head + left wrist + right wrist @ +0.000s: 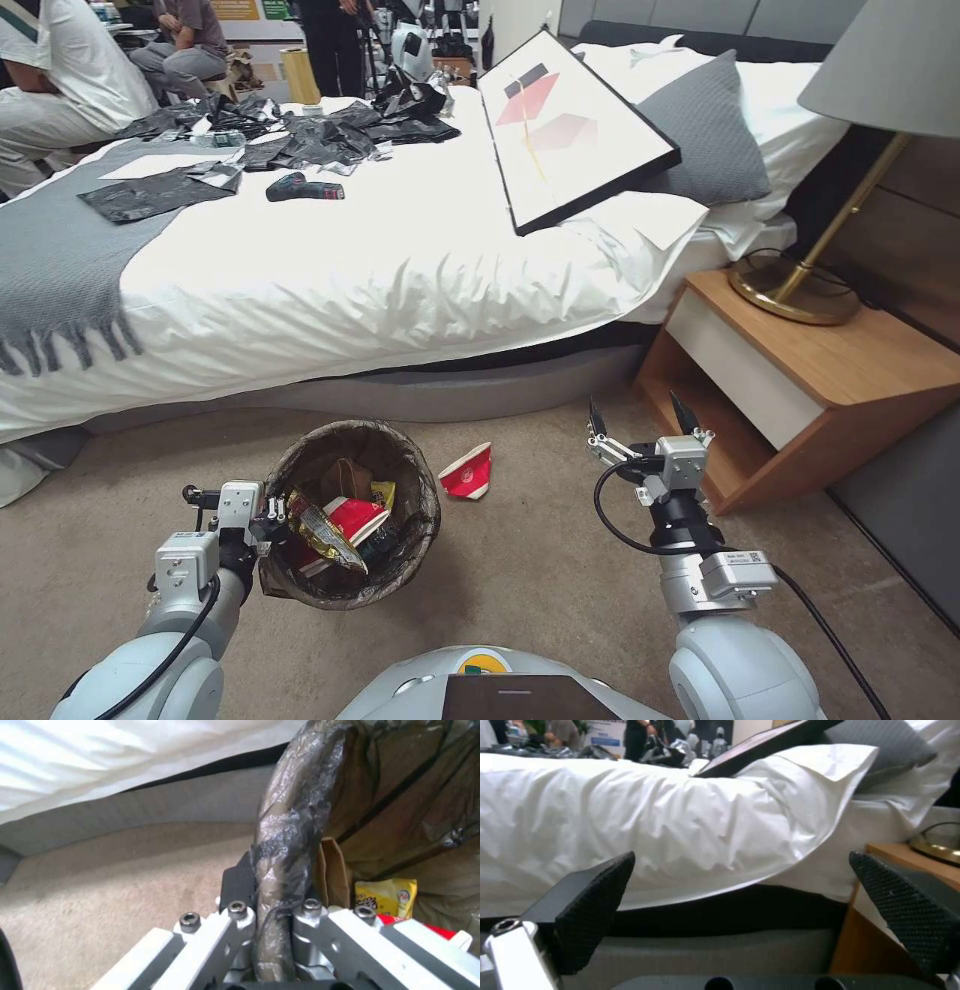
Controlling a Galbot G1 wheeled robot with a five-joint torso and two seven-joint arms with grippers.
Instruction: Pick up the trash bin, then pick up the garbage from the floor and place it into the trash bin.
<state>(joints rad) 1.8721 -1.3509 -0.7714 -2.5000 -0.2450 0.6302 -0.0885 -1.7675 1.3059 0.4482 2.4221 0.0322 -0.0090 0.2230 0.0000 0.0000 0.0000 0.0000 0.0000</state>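
Room: white-sheeted bed (400, 260) across the head view from 9 to 1 o'clock, wooden nightstand (830, 380) at 3 o'clock. Surface: beige short-pile carpet floor (540, 570), level and unobstructed.

Round trash bin lined with a dark bag (410, 470) sits at 7 o'clock, already holding wrappers and cups. Left gripper (272, 915) is clamped on its rim.

Remaining garbage: one crushed red-and-white paper cup (468, 472), lying just beside the bin, long axis tilted toward 1 o'clock.

Right gripper (645, 425), fingers spread wide and empty, is raised; the cup lies toward its 9 o'clock and lower. Judgement: the right arm is the free one and should take it.
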